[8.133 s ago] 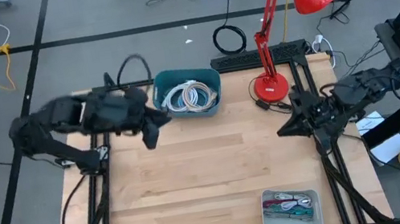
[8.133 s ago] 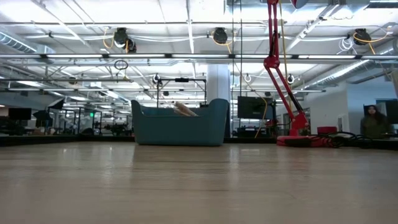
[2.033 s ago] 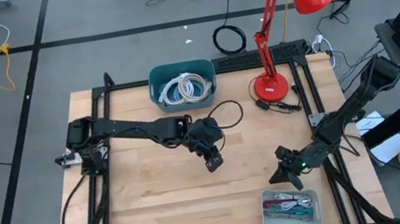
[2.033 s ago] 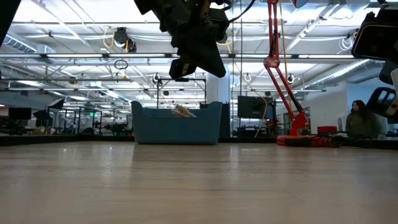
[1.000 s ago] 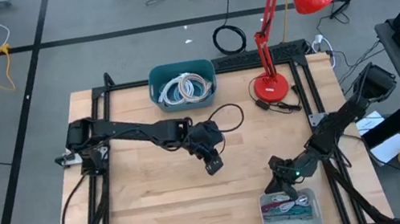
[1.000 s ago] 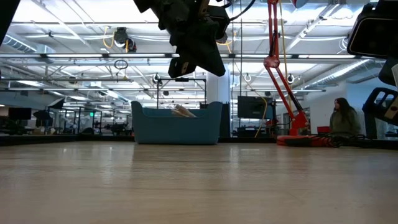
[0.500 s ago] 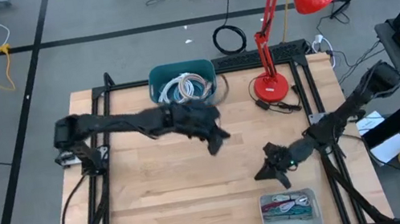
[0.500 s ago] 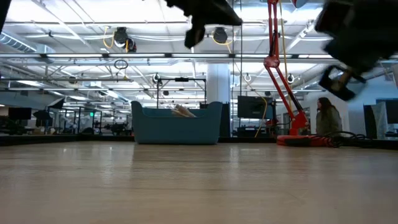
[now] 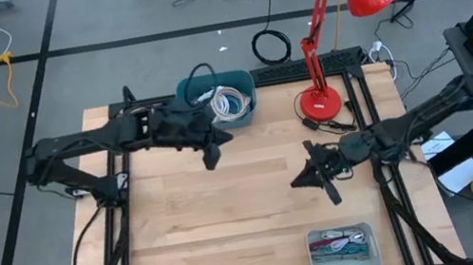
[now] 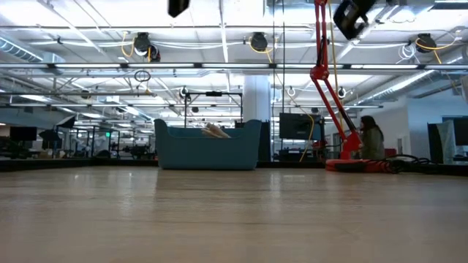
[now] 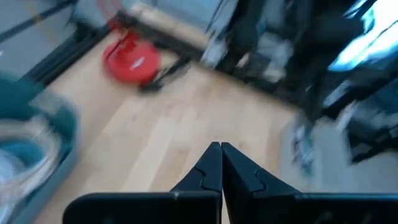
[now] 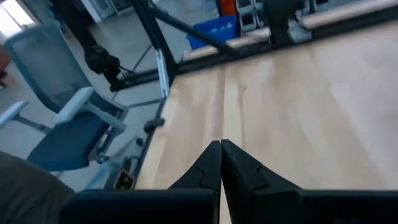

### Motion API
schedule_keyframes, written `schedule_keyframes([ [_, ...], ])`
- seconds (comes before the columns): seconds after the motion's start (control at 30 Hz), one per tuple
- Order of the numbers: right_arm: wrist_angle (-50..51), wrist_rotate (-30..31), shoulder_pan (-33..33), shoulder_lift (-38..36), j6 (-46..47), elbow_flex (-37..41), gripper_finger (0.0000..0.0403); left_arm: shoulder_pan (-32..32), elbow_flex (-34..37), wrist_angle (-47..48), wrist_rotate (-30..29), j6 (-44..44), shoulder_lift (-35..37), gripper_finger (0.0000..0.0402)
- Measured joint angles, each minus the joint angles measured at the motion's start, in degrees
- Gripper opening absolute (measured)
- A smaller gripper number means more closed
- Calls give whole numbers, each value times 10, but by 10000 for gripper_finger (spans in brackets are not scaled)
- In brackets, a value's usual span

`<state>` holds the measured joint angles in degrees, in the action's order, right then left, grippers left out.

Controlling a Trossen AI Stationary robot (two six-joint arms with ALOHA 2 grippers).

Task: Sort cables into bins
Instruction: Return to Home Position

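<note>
Swung clear of the table's (image 9: 205,234) middle in the last half second, with both arms higher in the low view and only scraps of them left at its top edge. Finds the left gripper (image 11: 220,149) drawn toward its own side, fingers pressed together on nothing, hanging above bare wood. Places the dark teal tub (image 9: 244,119) just beyond that gripper toward the far edge, a shade to its right, with white cable coils (image 9: 230,103) lying inside. Shows the right gripper (image 12: 220,147) likewise closed and empty, pulled farther than before from the pale grey tray (image 9: 314,254), which sits well apart from it toward the near edge. Keeps maroon, teal and grey cable pieces (image 9: 342,245) bunched in that tray. Sets the red lamp's base (image 9: 320,102) beyond the right gripper, near it, at the far edge, and the black coiled cord (image 9: 271,47) on the floor past the table. Catches a person (image 10: 369,139) in the room behind, nearer the lamp than half a second ago, and a blue office chair (image 12: 68,134) off the table's side ahead of the right gripper.
</note>
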<state>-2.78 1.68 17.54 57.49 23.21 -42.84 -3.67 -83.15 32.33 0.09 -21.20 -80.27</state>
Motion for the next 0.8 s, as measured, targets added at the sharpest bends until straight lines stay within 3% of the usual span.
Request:
schedule_keyframes([
  [0.2,42,-42,-55,6,-49,-77,0,18,1,83,-34,-5,11,0],
  [0.43,163,-64,-145,37,-111,-146,0,35,42,38,-36,-26,17,0],
  [0.57,160,-113,-188,45,-124,-151,0,35,122,-23,-36,-68,59,0],
  [0.8,158,-128,-202,36,-138,-152,0,59,359,-195,-76,-169,198,0],
])
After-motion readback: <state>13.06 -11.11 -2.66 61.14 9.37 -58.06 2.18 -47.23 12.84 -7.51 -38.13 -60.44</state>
